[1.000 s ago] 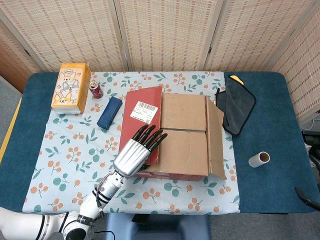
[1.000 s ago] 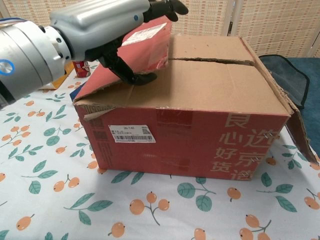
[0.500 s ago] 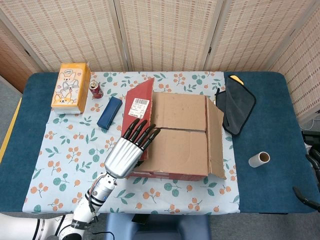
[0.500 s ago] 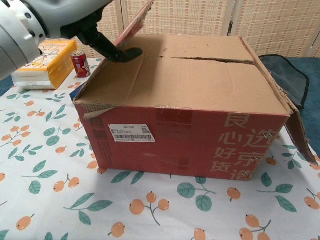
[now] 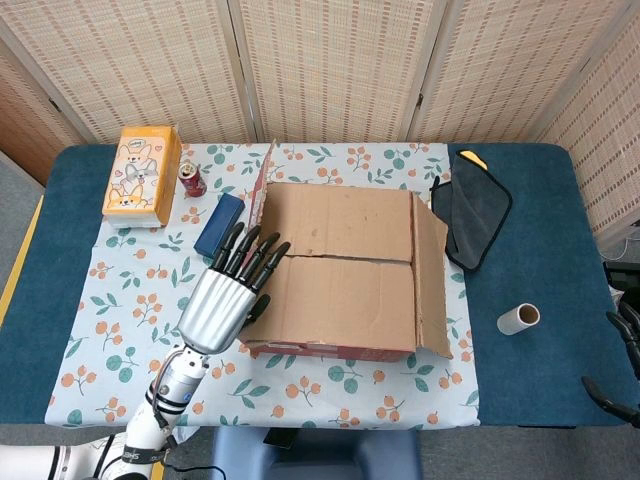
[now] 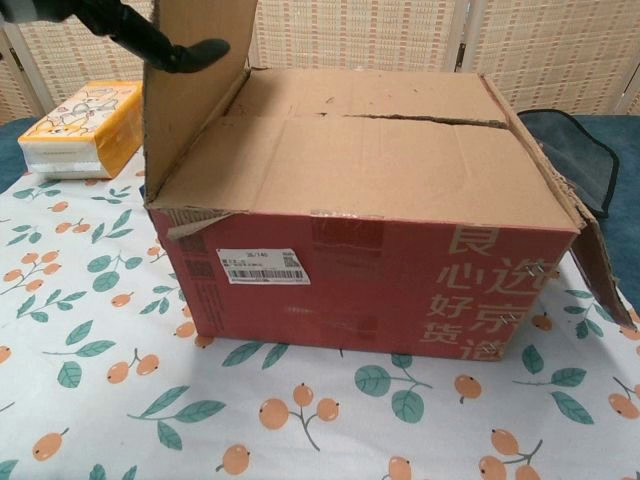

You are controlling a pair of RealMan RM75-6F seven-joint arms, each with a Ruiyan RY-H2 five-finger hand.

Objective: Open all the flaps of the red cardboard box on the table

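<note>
Nearby, the left robot hand (image 5: 225,290), fingers apart, props the red box's (image 5: 345,268) upright flap (image 6: 190,90), beside a blue case (image 5: 219,226).

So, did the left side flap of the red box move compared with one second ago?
Yes. The flap swung up and outward, away from the box top toward the blue case; it now stands about upright with the left hand at it.

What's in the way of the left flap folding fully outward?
Possibly the blue case on the table beside the left flap, in its swing path. The left robot hand is at that flap, now upright. The soda can and tissue box sit farther off.
</note>
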